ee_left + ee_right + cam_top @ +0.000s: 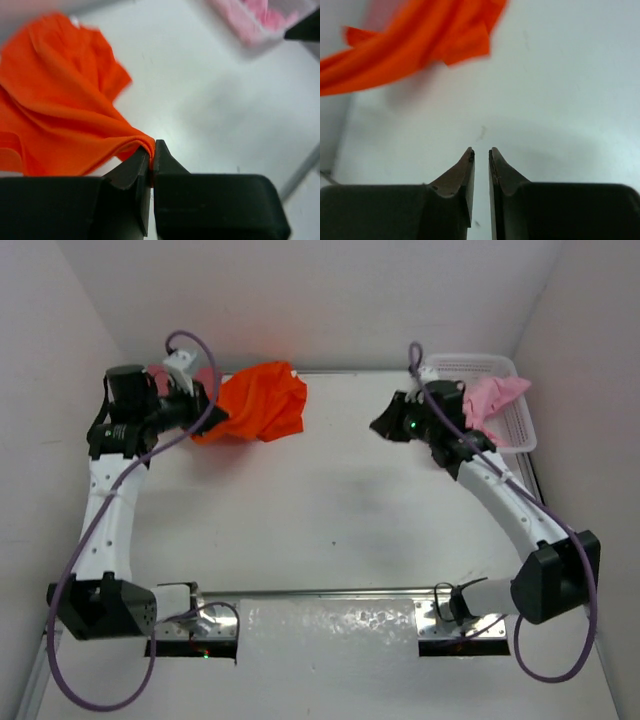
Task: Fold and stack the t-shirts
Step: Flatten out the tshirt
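Left gripper (152, 150) clamped on the orange shirt (60, 100); right gripper (481, 156) holding nothing.

My left fingertips press together on a fold at the orange shirt's edge, and the rest of it hangs from them over the white table (350, 500) at the far left. My right gripper hovers above bare table toward the far right, jaws a narrow slit apart with nothing between them, pointing at the orange shirt well apart from it. Just behind it the pink shirt (495, 398) lies bunched in the basket (522, 435) in the far right corner. A patch of rose cloth (157, 374) shows behind my left wrist.
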You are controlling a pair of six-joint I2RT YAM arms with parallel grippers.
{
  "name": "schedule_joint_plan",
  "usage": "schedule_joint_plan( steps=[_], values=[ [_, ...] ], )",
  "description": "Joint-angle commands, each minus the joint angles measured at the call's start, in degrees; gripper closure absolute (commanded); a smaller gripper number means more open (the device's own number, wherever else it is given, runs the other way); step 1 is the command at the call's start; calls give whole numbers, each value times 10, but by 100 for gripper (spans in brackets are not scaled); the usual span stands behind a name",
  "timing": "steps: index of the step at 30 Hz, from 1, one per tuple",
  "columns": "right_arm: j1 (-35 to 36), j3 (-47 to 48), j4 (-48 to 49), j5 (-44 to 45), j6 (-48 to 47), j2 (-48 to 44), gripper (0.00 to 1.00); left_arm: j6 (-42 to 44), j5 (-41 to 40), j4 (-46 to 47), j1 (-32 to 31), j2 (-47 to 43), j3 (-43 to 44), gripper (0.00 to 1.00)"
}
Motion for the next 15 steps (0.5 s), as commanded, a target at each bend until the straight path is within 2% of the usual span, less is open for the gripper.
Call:
schedule_joint_plan(
  steps=[1,2,3,4,5,6,8,9,10,11,12,13,14,15],
  values=[
    [58,-45,-79,140,-83,-10,84,149,27,-225,5,-29,-48,100],
    [66,-57,-86,149,-82,-9,80,183,43,-267,6,-35,-70,100],
    [72,-82,-80,153,-69,-11,66,221,73,-309,6,-37,-79,100],
    [93,-92,-67,169,-65,-11,57,304,84,-372,6,-44,-87,100],
    [107,-100,-60,183,-65,-9,50,311,68,-373,8,-51,-81,100],
    [122,-100,-54,196,-73,12,36,279,35,-368,20,-55,-78,100],
    [151,-78,-30,182,-83,54,25,238,18,-340,22,-55,-77,100],
    [153,-35,-19,162,-94,83,14,210,-9,-318,22,-55,-81,100],
    [153,-5,-17,149,-98,153,13,141,-33,-265,22,-56,-90,100],
    [153,84,-48,147,-119,193,13,109,-107,-241,21,-56,-108,100],
    [152,138,-73,151,-128,235,12,86,-140,-222,20,-54,-118,100],
    [152,187,-121,163,-139,318,12,80,-171,-193,20,-53,-129,100],
    [152,285,-141,167,-145,361,12,74,-226,-179,20,-54,-152,100],
    [153,335,-163,162,-145,402,12,70,-245,-168,20,-56,-163,100]
  ],
)
